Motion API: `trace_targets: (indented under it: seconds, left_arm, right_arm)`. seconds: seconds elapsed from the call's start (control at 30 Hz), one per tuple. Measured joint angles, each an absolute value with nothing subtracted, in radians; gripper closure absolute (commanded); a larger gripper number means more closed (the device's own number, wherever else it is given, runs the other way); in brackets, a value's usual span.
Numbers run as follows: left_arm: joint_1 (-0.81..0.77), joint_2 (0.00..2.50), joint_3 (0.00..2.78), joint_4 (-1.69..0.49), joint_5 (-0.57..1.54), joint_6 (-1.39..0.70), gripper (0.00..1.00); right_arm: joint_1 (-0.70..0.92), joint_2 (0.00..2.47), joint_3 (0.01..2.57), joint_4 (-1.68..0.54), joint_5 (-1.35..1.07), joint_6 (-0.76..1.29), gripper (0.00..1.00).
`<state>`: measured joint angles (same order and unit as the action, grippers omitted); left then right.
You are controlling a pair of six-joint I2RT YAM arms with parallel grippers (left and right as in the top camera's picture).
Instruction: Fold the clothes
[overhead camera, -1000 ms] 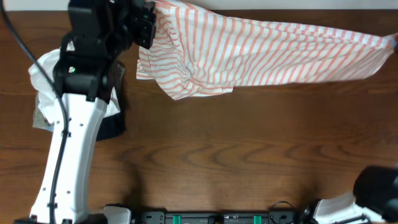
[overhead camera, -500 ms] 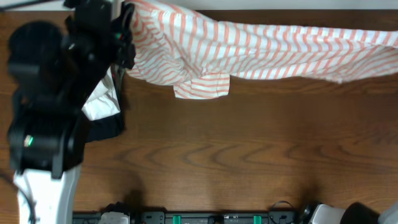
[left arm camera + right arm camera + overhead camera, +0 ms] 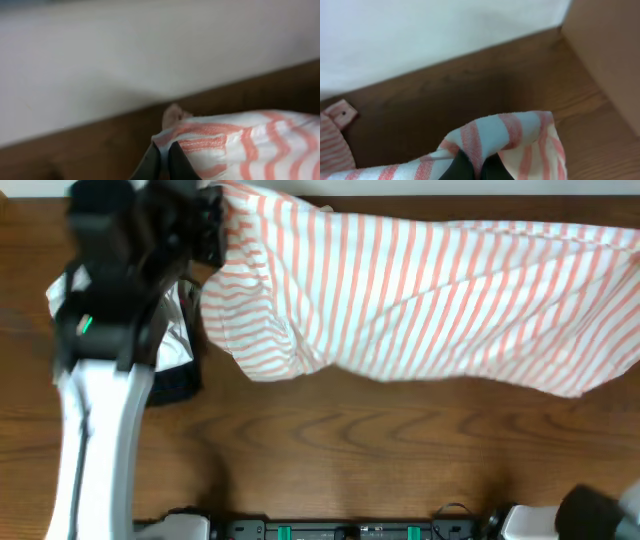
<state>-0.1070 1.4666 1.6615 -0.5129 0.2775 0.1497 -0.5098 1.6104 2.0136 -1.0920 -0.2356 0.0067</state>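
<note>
Striped shirt [image 3: 420,290] now billows lower than before (left gripper [image 3: 161,159] and right gripper [image 3: 472,167] each clamp an edge).

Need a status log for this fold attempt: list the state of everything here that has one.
striped shirt: unfolded, stretched between both grippers.
left gripper: shut on one shirt edge.
right gripper: shut on the opposite edge.
white garment: crumpled, partly hidden.
dark garment: lying beneath the white one, mostly hidden.
</note>
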Motion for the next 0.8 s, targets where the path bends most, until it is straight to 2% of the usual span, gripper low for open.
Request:
trace_targets:
  seconds: [0.1, 0.17, 0.37, 0.47, 0.57, 0.67, 0.8]
  left_arm:
    - [-0.109, 1.598, 1.661, -0.465, 0.285, 0.149, 0.94]
    - [-0.110, 1.689, 1.661, -0.357, 0.296, 0.140, 0.94]
    - [-0.109, 1.892, 1.665, 0.096, 0.324, 0.046, 0.94]
    - [-0.097, 1.916, 1.729, 0.205, 0.342, -0.039, 0.94]
    - [-0.078, 1.922, 1.930, 0.217, 0.368, -0.093, 0.94]
    - [-0.059, 1.909, 2.173, 0.165, 0.403, -0.117, 0.94]
    - [-0.013, 1.849, 2.397, -0.053, 0.467, -0.132, 0.94]
  right_arm:
    - [-0.506, 1.718, 2.014, -1.084, -0.247, 0.007, 0.99]
    - [-0.496, 1.792, 2.014, -1.041, -0.264, 0.007, 0.99]
    - [-0.457, 1.990, 2.006, -0.753, -0.360, 0.075, 0.99]
    - [-0.446, 2.005, 2.005, -0.619, -0.419, 0.149, 1.00]
    - [-0.444, 1.973, 2.090, -0.568, -0.466, 0.202, 0.99]
    - [-0.443, 1.923, 2.178, -0.607, -0.476, 0.210, 0.99]
    - [-0.446, 1.805, 2.280, -0.716, -0.446, 0.190, 0.99]
